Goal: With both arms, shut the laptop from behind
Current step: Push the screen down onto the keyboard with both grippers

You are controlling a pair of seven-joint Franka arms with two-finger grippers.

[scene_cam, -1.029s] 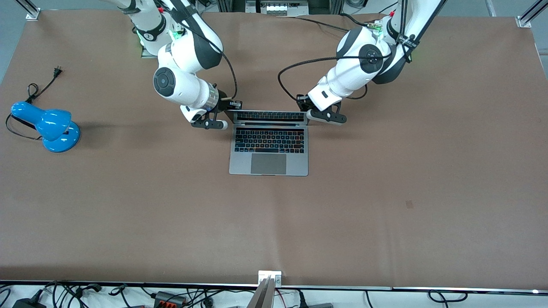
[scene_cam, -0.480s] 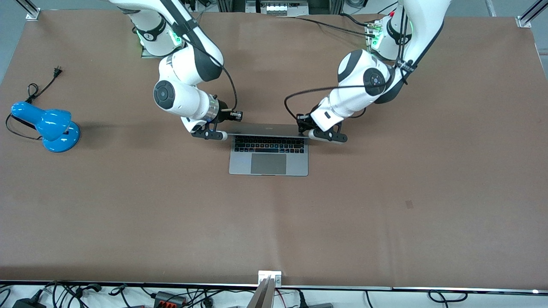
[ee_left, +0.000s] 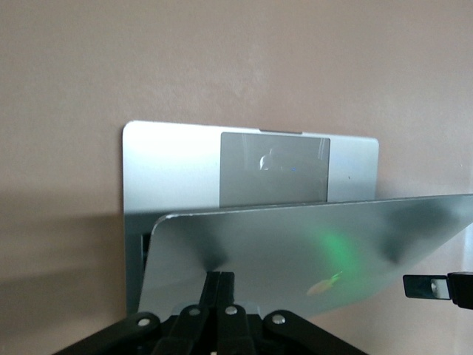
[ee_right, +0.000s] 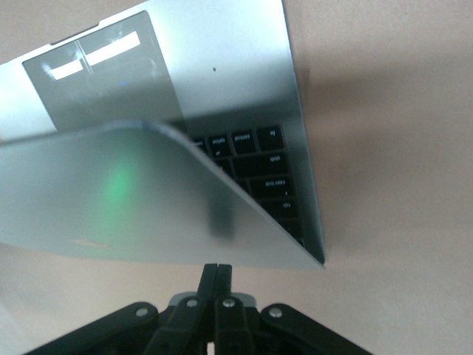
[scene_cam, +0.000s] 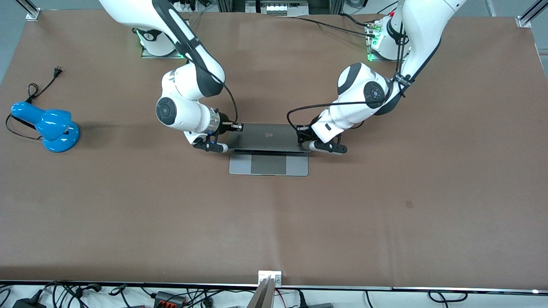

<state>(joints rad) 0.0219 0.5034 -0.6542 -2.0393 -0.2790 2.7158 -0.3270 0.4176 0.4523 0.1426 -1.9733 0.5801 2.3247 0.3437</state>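
Observation:
The silver-grey laptop lies mid-table. Its lid with the shiny apple logo is tilted low over the keyboard, and only the trackpad and palm rest show in the front view. My right gripper is shut and rests against the lid's back near the corner toward the right arm's end. My left gripper is shut against the lid's other corner. The left wrist view shows the shut fingertips on the lid. The right wrist view shows the shut fingertips just off the lid, with keys under it.
A blue desk lamp with a loose black cord and plug sits toward the right arm's end of the table. Brown tabletop surrounds the laptop. Cables lie off the table edge nearest the front camera.
The lid has swung down from near upright to low over the keyboard. Both grippers have moved with it toward the front camera and stayed shut.

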